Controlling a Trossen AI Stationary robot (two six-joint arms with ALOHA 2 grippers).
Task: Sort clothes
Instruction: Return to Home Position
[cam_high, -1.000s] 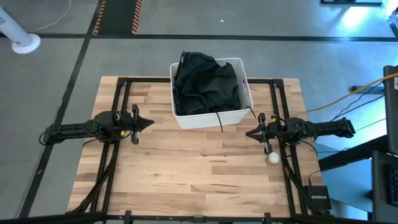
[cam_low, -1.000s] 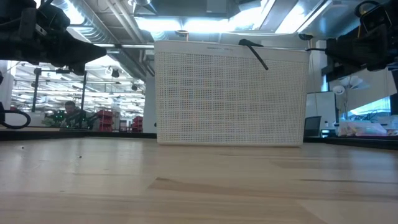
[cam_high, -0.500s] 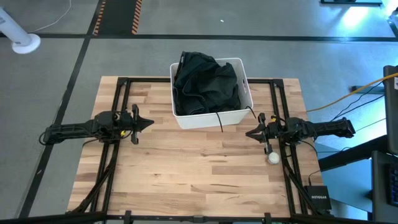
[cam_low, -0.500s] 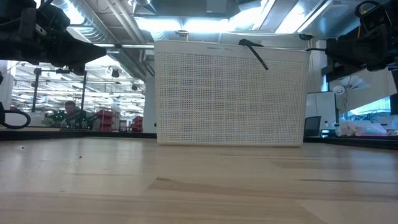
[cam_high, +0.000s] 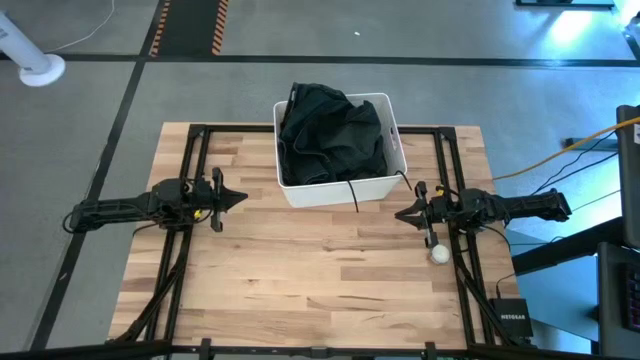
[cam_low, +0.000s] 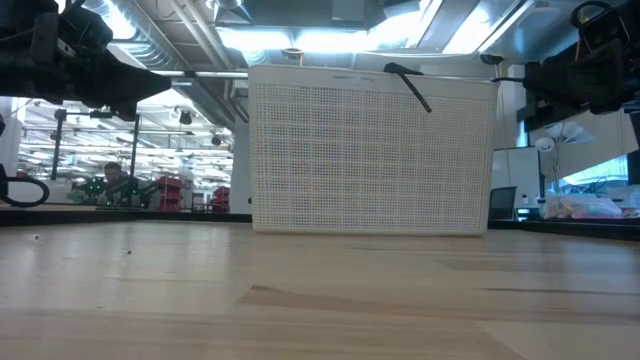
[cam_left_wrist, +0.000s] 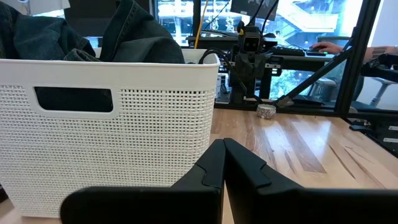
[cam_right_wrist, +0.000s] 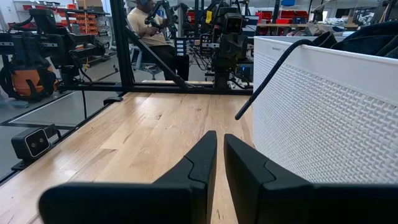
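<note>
My table (cam_high: 320, 280) is made of light wooden boards with some darker streaks, and thin black rails (cam_high: 193, 130) run along its back edge and down both of its sides. A white bin (cam_high: 330, 190) with lots of tiny holes in its walls stands on the wood at the back, about in the middle. A small white roll stands on the wood over on my right side, well apart from the bin and just beside the black rail there
</note>
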